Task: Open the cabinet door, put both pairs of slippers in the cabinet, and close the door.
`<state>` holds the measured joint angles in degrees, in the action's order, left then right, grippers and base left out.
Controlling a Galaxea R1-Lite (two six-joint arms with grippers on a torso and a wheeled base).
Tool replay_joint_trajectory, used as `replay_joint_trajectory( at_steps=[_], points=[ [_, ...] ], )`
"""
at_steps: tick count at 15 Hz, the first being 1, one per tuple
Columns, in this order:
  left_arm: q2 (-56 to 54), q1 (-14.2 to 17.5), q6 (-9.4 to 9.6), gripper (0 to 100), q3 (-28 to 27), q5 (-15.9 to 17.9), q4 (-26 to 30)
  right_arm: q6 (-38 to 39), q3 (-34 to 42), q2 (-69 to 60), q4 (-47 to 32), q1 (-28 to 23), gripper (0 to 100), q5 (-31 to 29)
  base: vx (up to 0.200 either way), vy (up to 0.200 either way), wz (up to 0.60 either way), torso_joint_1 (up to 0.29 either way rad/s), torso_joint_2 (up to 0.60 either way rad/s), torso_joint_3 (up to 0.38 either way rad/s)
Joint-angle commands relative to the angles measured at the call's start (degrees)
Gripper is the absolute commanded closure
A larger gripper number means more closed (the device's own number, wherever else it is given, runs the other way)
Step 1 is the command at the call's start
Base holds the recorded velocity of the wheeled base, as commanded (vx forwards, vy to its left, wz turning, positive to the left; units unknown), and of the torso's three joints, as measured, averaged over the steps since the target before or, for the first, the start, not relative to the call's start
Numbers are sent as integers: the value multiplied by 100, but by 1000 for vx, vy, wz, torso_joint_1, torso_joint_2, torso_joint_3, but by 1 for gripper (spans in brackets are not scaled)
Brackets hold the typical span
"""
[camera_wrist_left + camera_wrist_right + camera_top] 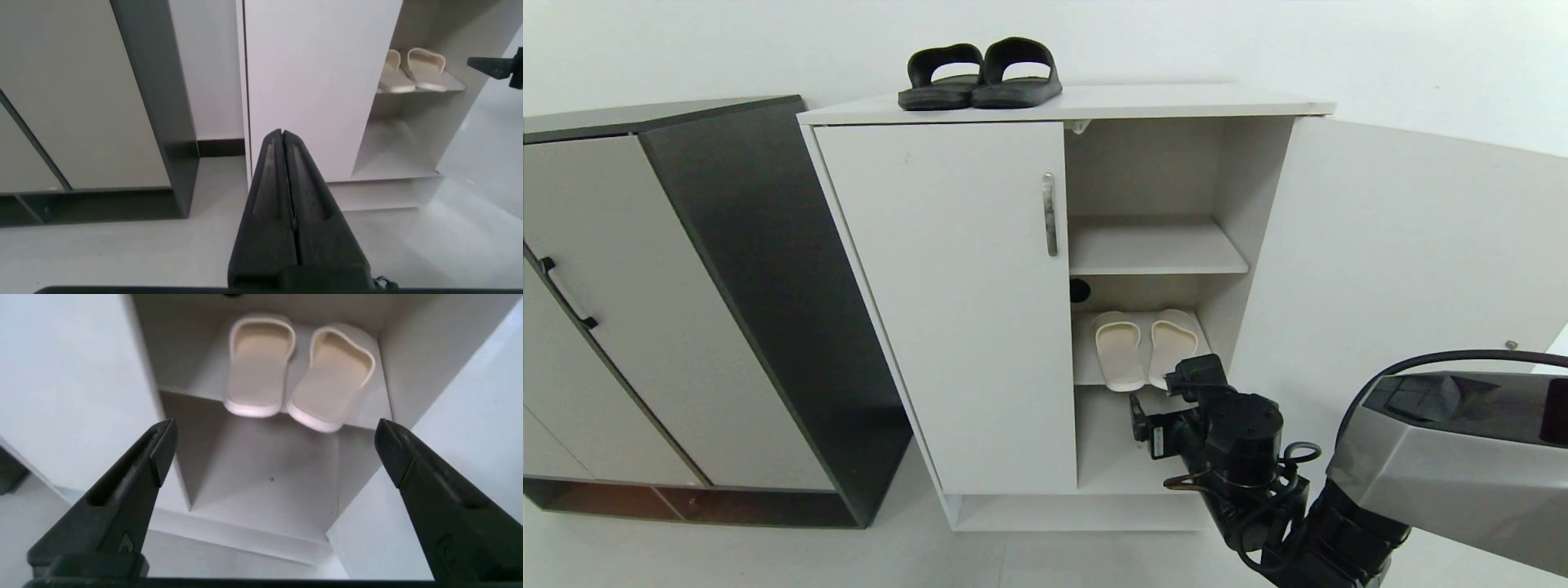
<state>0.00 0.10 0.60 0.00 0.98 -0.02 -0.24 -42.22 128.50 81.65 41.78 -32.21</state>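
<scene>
Pale wall [1421, 49], white cabinet [1176, 102], right door [1405, 261] open; cream slippers [1145, 347] on middle shelf [1085, 363], black slippers [980, 75] on top. The right gripper [275, 431] is spread before the shelf; left gripper [282, 135] pressed together. It should back straight out, then pinch the black pair's touching straps.

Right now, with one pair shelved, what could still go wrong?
The black rubber slippers sit high on top of the white cabinet, near its front edge; a poor grab might knock them off. The open right gripper hangs close to the cream foam slippers and could drag them out.
</scene>
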Motion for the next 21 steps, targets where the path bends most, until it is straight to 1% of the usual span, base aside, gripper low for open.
replay_joint_trajectory(
  at_steps=[1, 4, 13, 19, 21],
  points=[
    [0, -1, 2, 100, 0, -1, 2, -2, -15, 26, 0, 15, 0, 4, 0, 0, 0, 0, 0, 0],
    [9, -1, 2, 100, 0, -1, 2, -2, 3, 35, 9, 15, 0, 4, 0, 0, 0, 4, 6, 80],
    [9, -1, 11, 100, 0, 17, 2, -11, 64, 26, 17, 120, 0, 4, 0, 0, 0, 0, 0, 0],
    [9, -1, 19, 100, 0, 26, 2, -28, 152, 35, 17, 120, 0, 13, 0, 200, 0, 6, 6, 5],
    [9, -1, 19, 100, 0, 26, 2, -169, 258, 43, 246, 147, 0, 74, 0, 200, 0, 2, 5, 7]
  ],
)
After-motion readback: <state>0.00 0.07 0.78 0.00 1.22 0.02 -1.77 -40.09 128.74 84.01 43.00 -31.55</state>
